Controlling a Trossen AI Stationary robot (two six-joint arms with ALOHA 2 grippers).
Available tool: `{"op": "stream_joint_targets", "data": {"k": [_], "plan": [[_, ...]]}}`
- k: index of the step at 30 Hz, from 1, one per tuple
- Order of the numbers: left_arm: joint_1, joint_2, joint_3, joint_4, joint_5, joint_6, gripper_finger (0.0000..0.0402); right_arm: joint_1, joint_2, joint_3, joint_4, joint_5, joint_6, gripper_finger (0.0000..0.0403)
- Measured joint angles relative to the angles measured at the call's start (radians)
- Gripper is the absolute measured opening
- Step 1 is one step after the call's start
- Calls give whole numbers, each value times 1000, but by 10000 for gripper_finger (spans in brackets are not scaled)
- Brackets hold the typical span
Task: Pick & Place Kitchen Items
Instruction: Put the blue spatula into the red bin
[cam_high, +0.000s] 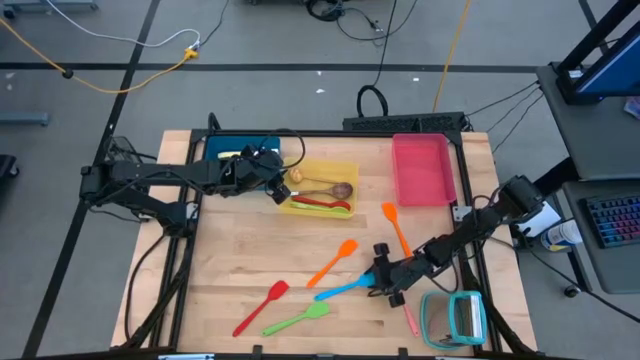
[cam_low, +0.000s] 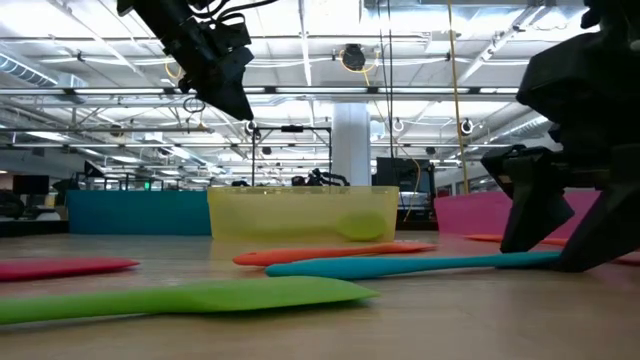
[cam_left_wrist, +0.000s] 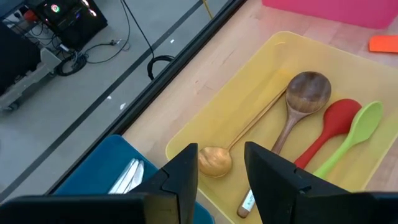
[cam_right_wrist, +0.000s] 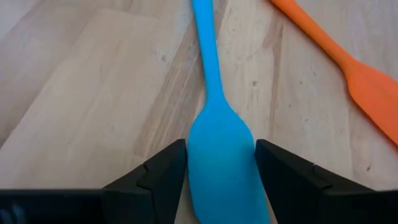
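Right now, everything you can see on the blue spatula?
The blue spatula looks like one piece of matte silicone, a slim handle widening into a rounded blade. It lies flat on the wooden table, near the front right, handle angled toward the left. The right gripper has its open jaws either side of the blade; contact is unclear. An orange spatula lies close by, apart.

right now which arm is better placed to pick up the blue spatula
Right. The right gripper is down at the table with its open fingers on either side of the blue spatula blade. The left gripper hovers open above the yellow tray, far from that spatula.
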Motion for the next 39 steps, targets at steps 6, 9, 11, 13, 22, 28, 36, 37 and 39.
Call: {"op": "stream_joint_targets", "data": {"k": [6, 9, 11, 13, 22, 28, 36, 37, 39], "plan": [[0, 0, 0, 0, 0, 1, 136, -1, 5, 0, -50, 23, -2, 159], [0, 0, 0, 0, 0, 1, 136, -1, 5, 0, -53, 21, -6, 126], [0, 0, 0, 0, 0, 8, 136, -1, 5, -1, -53, 23, -6, 104], [0, 0, 0, 0, 0, 8, 136, -1, 0, -1, -53, 23, -6, 82], [0, 0, 0, 0, 0, 18, 136, -2, -84, -3, 15, 12, -2, 21], [0, 0, 0, 1, 0, 18, 136, -3, -146, -6, -27, 14, -44, 5], [0, 0, 0, 2, 0, 18, 136, -9, -309, -6, -115, 174, -61, 5], [0, 0, 0, 1, 0, 18, 136, -9, -342, -6, -138, 209, -65, 5], [0, 0, 0, 2, 0, 21, 136, -9, -416, -5, -204, 273, -71, 5]]}}
